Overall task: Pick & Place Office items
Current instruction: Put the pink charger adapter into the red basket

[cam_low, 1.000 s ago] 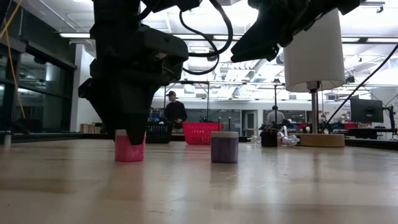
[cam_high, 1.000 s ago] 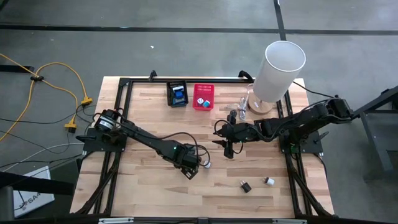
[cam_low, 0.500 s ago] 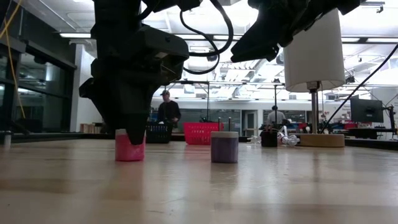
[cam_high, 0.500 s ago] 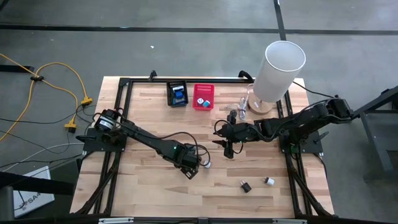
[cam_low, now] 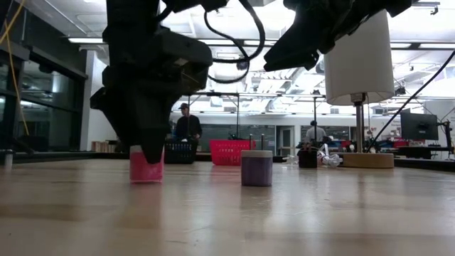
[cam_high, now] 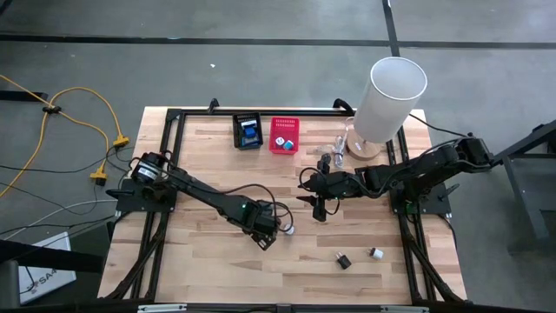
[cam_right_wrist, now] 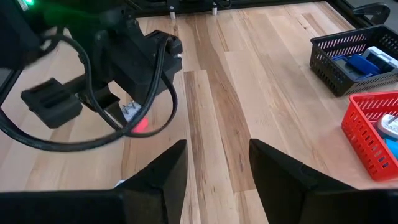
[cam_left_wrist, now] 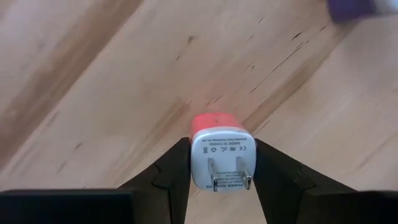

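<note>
A pink charger plug (cam_left_wrist: 222, 152) with a white pronged face stands on the wooden table (cam_high: 208, 261), left of centre. My left gripper (cam_left_wrist: 222, 163) reaches down over it from above and is shut on it; in the low view (cam_low: 147, 146) its dark body hides the plug's top. A purple plug (cam_low: 256, 168) stands free on its base just to the right (cam_left_wrist: 354, 7). My right gripper (cam_right_wrist: 214, 168) hangs open above the table's middle right (cam_high: 314, 202), with nothing between its fingers. My left gripper pinches the pink plug between its two fingers (cam_left_wrist: 171, 174), one on each opposite side of the white pronged end (cam_left_wrist: 198, 155). The fingers come from above, pointing steeply down. The plug stands upright, prongs up, with its pink end (cam_low: 146, 174) on the table.
A black basket (cam_high: 248, 132) and a red basket (cam_high: 283, 135) stand at the table's far edge. A tall white cylinder (cam_high: 387, 100) stands far right, small items (cam_high: 334, 148) by its base. Two small pieces (cam_high: 345, 260) (cam_high: 376, 253) lie near the front right.
Neither arm has visibly moved. A person in the room behind the table has walked a little toward the left.
</note>
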`<state>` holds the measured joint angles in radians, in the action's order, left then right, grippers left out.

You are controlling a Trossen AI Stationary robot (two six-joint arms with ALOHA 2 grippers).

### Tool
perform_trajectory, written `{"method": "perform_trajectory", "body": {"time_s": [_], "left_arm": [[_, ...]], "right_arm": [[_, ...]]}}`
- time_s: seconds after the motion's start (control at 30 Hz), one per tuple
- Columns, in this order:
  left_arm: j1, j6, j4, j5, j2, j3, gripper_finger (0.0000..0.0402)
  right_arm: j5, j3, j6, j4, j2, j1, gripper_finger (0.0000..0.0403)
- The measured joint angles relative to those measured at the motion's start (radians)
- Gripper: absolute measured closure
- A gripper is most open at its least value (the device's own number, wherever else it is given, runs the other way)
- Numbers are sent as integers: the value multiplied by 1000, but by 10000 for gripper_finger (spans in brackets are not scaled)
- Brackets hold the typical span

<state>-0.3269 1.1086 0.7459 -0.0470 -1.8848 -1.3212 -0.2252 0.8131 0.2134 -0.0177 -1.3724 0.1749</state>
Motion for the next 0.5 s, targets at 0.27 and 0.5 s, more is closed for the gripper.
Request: {"method": "perform_trajectory", "body": {"time_s": [0.27, 0.5], "left_arm": [[63, -112, 75, -11, 89, 0, 263], [170, -254, 126, -9, 176, 0, 263]], "right_arm": [[0, 0, 0, -1, 0, 0, 243], [0, 0, 0, -1, 0, 0, 243]]}}
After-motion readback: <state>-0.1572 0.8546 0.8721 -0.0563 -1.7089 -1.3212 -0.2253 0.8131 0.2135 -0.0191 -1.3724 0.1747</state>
